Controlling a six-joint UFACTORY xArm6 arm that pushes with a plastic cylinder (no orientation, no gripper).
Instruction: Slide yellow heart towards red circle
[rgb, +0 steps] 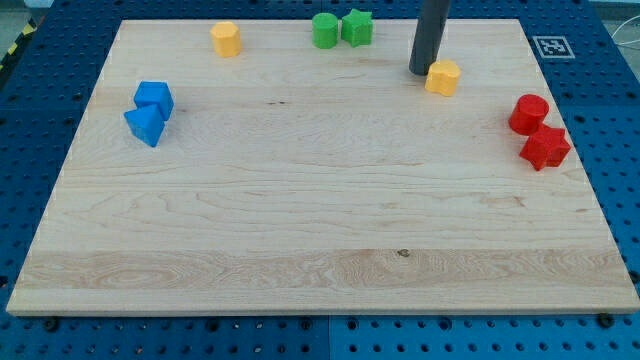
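Observation:
The yellow heart (443, 77) lies near the view's top right of the wooden board (300, 250). My tip (420, 72) stands right at the heart's left side, touching it or nearly so. The red circle (528, 114) lies to the right of the heart and a little lower, near the board's right edge, with a gap of bare wood between them.
A red star (545, 148) sits just below the red circle. A second yellow block (227, 39) is at the top left. A green circle (325, 30) and a green star (357, 27) are at the top centre. Two blue blocks (154, 98) (146, 125) sit together at the left.

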